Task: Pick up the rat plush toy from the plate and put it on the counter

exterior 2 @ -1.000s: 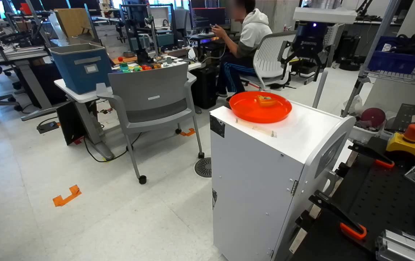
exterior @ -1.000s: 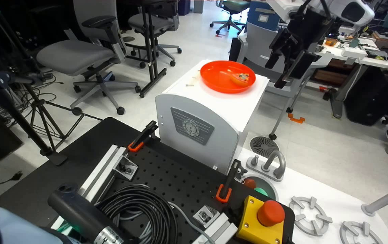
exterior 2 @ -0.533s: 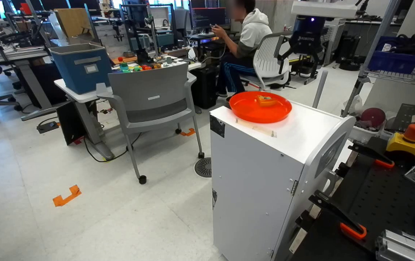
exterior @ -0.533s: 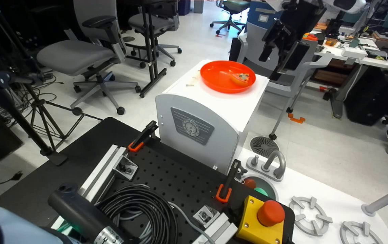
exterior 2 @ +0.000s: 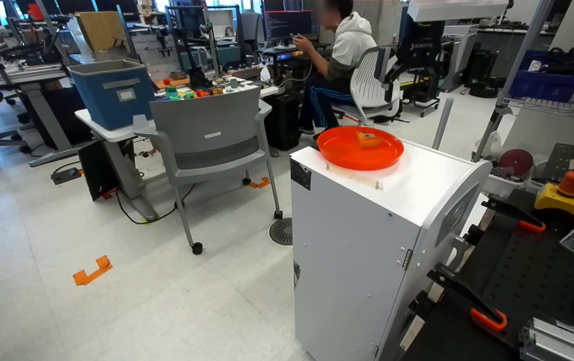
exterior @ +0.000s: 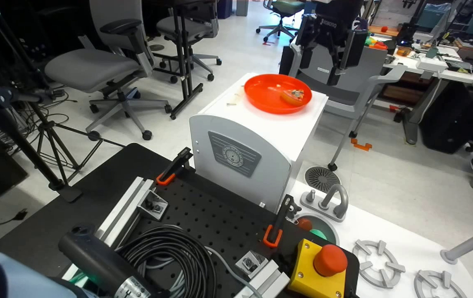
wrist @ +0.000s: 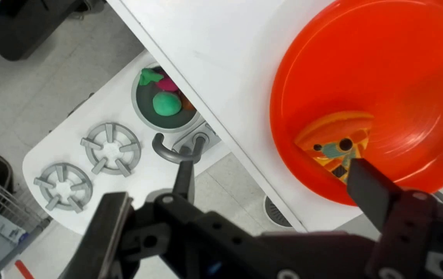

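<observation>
Swung nearer the round orange plate (exterior: 261, 93), the black end effector (exterior: 320, 69) gapes empty; wrist view alone shows a magenta lump (wrist: 168, 83).

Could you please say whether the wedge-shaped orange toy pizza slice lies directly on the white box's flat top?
No, the wrist view shows the toy pizza slice lying in the round, shallow, orange plate.

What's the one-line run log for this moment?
gripper: open, nothing held, clear of plate | plate: on box | pizza slice: in plate | rat: not seen
</observation>
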Controlling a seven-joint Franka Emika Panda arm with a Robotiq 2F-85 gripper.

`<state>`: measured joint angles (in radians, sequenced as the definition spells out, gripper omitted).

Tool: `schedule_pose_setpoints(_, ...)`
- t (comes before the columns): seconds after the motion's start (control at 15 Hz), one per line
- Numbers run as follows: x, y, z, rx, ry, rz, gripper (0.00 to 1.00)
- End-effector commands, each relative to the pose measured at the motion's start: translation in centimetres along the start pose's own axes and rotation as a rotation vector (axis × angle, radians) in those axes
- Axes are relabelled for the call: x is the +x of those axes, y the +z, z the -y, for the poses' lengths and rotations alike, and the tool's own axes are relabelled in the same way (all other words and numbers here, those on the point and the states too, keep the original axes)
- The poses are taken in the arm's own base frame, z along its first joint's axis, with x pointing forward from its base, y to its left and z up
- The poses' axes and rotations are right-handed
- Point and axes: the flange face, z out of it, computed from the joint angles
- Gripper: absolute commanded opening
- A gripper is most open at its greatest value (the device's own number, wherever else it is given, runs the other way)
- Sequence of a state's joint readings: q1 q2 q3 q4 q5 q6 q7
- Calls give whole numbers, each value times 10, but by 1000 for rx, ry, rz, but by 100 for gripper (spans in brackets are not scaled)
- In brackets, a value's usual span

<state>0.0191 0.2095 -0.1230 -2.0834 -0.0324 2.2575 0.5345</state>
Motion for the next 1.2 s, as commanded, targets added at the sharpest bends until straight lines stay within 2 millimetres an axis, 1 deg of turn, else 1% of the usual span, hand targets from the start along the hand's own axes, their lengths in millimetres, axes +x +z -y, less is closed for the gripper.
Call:
schedule_pose_setpoints(0.0, -18, -15, 10, 6, -124, -85, 100)
schedule_pose_setpoints(0.33, -33, -32, 23, 84, -256, -161, 100)
schedule_pose_setpoints(0.53, -37, -37, 26, 96, -308, -154, 100)
schedule_pose_setpoints(0.6, -37, -37, 26, 90, -325, -139, 100)
schedule_pose_setpoints(0.67, -33, -32, 30, 72, -283, -144, 100)
schedule_pose_setpoints(1.13, -33, -32, 30, 73, -305, -142, 100)
